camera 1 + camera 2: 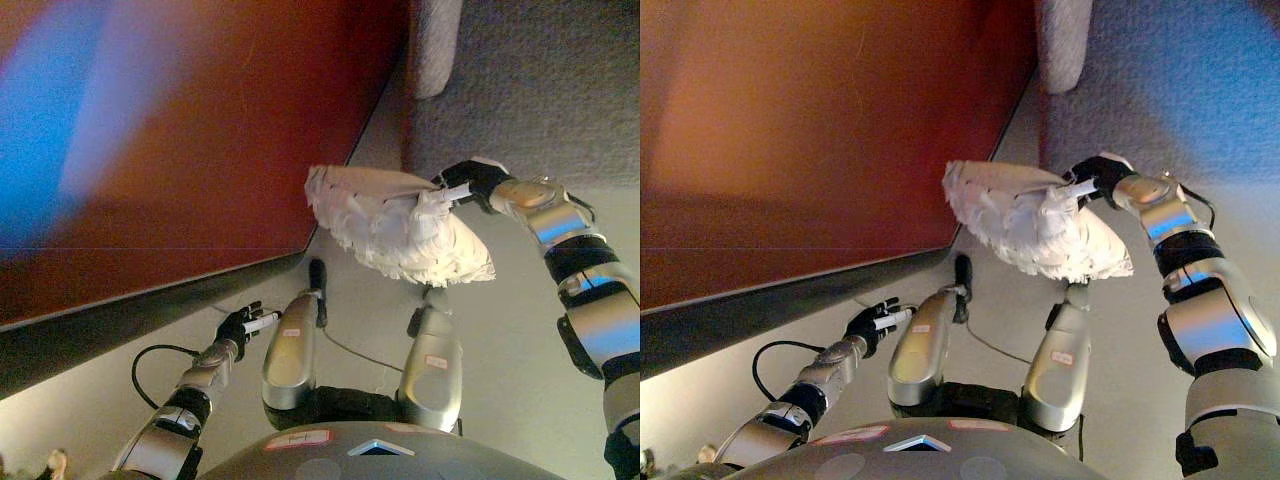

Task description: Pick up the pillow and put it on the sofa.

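A white fluffy pillow (395, 225) hangs in the air above the floor, in front of the grey sofa (540, 90). My right hand (468, 183) is shut on the pillow's right edge and holds it up just below the sofa's front; it also shows in the right eye view (1095, 180), with the pillow (1030, 222) hanging left of it. My left hand (243, 324) is low at the left near the floor, holding nothing, fingers loosely curled; it shows in the right eye view too (872, 323).
A large reddish-brown wooden piece of furniture (200, 130) fills the left and top. A sofa armrest or cushion (432, 45) stands at the top centre. The pale floor (510, 330) lies between the furniture and the sofa.
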### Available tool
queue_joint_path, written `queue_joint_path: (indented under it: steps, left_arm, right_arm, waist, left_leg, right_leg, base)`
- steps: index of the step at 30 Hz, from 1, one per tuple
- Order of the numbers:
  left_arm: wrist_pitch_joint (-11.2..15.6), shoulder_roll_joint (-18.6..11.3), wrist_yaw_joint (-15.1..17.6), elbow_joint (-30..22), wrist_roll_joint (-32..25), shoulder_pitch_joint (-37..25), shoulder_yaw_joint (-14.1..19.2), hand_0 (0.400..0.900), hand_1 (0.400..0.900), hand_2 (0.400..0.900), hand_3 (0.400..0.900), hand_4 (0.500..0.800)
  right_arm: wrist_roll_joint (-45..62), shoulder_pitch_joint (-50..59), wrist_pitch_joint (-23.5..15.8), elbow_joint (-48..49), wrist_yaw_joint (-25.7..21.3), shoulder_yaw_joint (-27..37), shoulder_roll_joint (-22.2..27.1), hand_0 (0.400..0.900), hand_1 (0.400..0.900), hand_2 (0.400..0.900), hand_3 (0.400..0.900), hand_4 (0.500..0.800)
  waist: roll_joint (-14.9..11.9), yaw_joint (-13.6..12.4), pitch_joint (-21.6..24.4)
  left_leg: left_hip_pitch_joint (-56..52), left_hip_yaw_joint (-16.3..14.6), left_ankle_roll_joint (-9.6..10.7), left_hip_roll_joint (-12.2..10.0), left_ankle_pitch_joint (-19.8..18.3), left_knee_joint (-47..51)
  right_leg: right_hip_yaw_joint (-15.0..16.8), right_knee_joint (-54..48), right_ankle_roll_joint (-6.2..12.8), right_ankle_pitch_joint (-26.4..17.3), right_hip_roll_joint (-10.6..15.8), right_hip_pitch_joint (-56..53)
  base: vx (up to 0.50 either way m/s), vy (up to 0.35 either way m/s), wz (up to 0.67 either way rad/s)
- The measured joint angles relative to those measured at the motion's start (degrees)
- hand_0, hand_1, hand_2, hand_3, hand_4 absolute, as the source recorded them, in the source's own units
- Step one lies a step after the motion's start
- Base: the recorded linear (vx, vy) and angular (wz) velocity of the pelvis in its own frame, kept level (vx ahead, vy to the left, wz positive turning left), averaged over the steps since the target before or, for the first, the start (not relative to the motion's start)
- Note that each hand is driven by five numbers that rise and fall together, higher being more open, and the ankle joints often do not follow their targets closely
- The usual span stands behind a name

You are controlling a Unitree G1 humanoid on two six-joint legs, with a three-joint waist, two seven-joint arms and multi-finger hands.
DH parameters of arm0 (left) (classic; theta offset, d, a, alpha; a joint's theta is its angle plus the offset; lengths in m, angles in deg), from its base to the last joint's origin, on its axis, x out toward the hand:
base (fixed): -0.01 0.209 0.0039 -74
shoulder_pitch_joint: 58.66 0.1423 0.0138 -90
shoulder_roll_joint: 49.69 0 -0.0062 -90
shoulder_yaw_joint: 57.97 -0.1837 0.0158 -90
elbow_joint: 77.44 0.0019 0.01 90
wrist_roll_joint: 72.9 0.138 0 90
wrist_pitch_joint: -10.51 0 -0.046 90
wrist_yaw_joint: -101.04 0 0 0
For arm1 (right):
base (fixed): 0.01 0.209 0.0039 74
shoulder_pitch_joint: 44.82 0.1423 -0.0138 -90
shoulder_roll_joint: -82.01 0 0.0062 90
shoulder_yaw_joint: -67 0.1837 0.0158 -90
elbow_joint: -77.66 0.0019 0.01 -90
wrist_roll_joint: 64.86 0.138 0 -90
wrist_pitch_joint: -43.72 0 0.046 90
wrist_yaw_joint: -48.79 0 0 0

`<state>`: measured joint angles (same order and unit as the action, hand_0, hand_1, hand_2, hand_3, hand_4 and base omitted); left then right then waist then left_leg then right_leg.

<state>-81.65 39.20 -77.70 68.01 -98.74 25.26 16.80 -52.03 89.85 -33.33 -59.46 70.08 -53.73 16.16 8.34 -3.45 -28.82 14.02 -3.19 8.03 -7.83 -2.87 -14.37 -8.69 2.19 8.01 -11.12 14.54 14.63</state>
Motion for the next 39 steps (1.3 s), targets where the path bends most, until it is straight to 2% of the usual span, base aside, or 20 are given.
queue_joint_path:
  steps: [6, 10, 15, 18, 25, 30, 37, 38, 39]
  left_arm:
    - [-0.99, -1.92, 0.33, 2.44, 4.36, 0.03, 3.0, 0.9, 0.9, 0.9, 0.9, 0.8]
    - [-1.77, -1.98, 0.31, 3.35, 7.53, 1.33, 5.8, 0.9, 0.9, 0.9, 0.9, 0.8]
    - [-1.52, -1.97, 0.27, 5.04, 11.47, 3.86, 8.13, 0.9, 0.9, 0.9, 0.9, 0.8]
    - [-1.1, -1.88, 0.2, 6.45, 12.75, 5.37, 8.12, 0.9, 0.9, 0.9, 0.9, 0.8]
    - [-0.17, -1.98, 0.19, 10.4, 14.9, 9.77, 8.12, 0.9, 0.9, 0.9, 0.9, 0.8]
    - [-0.17, -1.95, 0.29, 12.38, 15.01, 11.41, 8.12, 0.9, 0.9, 0.9, 0.9, 0.8]
    - [0.12, -2.32, -0.55, 14.25, 17.31, 11.49, 8.12, 0.9, 0.9, 0.9, 0.9, 0.8]
    - [0.37, -2.37, -0.8, 14.49, 17.36, 11.54, 8.12, 0.9, 0.9, 0.9, 0.9, 0.8]
    - [0.39, -2.37, -0.96, 14.51, 17.73, 11.56, 8.11, 0.9, 0.9, 0.9, 0.9, 0.8]
  right_arm:
    - [2.42, -5.16, 0.08, 9.04, 2.96, 2.04, 0.65, 0.4, 0.4, 0.4, 0.4, 0.5]
    - [6.0, -9.04, 0.28, 15.51, 4.09, 7.47, 1.69, 0.4, 0.4, 0.4, 0.4, 0.5]
    - [10.22, -11.28, 0.31, 16.2, 3.68, 12.39, 4.46, 0.4, 0.4, 0.4, 0.4, 0.5]
    - [14.4, -11.77, 0.69, 15.4, 2.82, 13.64, 7.34, 0.4, 0.4, 0.4, 0.4, 0.5]
    - [18.93, -8.37, 1.84, 4.54, 2.92, 14.31, 13.79, 0.4, 0.4, 0.4, 0.4, 0.5]
    - [19.83, -0.08, 3.47, -4.92, 2.86, 14.01, 17.03, 0.4, 0.4, 0.4, 0.4, 0.5]
    - [19.17, 8.93, 5.82, -18.7, 1.98, 12.31, 19.98, 0.4, 0.4, 0.4, 0.4, 0.5]
    - [17.34, 9.99, 5.97, -20.46, 1.54, 11.91, 19.97, 0.551, 0.551, 0.551, 0.551, 0.591]
    - [15.2, 11.32, 6.61, -21.89, 0.01, 10.5, 19.94, 0.9, 0.9, 0.9, 0.9, 0.8]
  waist:
    - [-4.36, 1.23, 1.53]
    - [-6.11, 1.77, 2.61]
    - [-6.54, 1.5, 5.23]
    - [-6.37, 1.45, 7.69]
    - [-6.7, 1.07, 14.24]
    - [-6.74, 0.94, 16.14]
    - [-6.85, -1.66, 18.71]
    - [-6.81, -1.83, 18.74]
    - [-6.69, -2.04, 18.82]
  left_leg:
    - [-6.73, -0.49, 1.14, -1.3, 0.83, 4.99]
    - [-10.24, -0.84, 1.41, -2.39, 0.94, 7.09]
    - [-13.88, -1.1, 1.89, -3.42, 1.18, 9.3]
    - [-15.19, -1.17, 2.05, -3.74, 1.32, 10.33]
    - [-19.39, -0.85, 2.4, -4.27, 1.89, 13.96]
    - [-21.3, -0.67, 2.45, -4.34, 2.26, 15.18]
    - [-21.4, 0.15, 2.97, -4.97, 2.62, 15.38]
    - [-21.36, 0.4, 3.0, -5.02, 2.65, 15.35]
    - [-21.25, 0.51, 3.01, -5.02, 2.66, 15.25]
  right_leg:
    - [-0.84, -3.18, -0.57, 0.27, -1.83, -5.97]
    - [-0.9, -4.52, -0.89, 0.51, -2.81, -8.91]
    - [-1.04, -5.91, -1.23, 0.77, -4.0, -12.31]
    - [-1.17, -6.62, -1.33, 0.84, -4.37, -13.51]
    - [-1.58, -7.11, -1.16, 2.14, -4.99, -17.06]
    - [-1.86, -7.12, -0.99, 2.56, -5.13, -18.48]
    - [-2.99, -7.1, -1.3, 2.97, -5.87, -18.87]
    - [-3.21, -7.09, -1.34, 3.01, -5.9, -18.96]
    - [-3.29, -7.08, -1.36, 3.02, -5.89, -18.97]
  base:
    - [0.15, -0.081, -0.01]
    - [0.2, -0.077, -0.03]
    - [0.17, -0.07, 0.04]
    - [0.13, -0.062, 0.09]
    - [0.11, -0.053, 0.06]
    - [0.12, -0.076, 0.06]
    - [0.07, -0.083, 0.06]
    - [0.03, -0.067, 0.02]
    - [0.01, -0.053, 0.04]
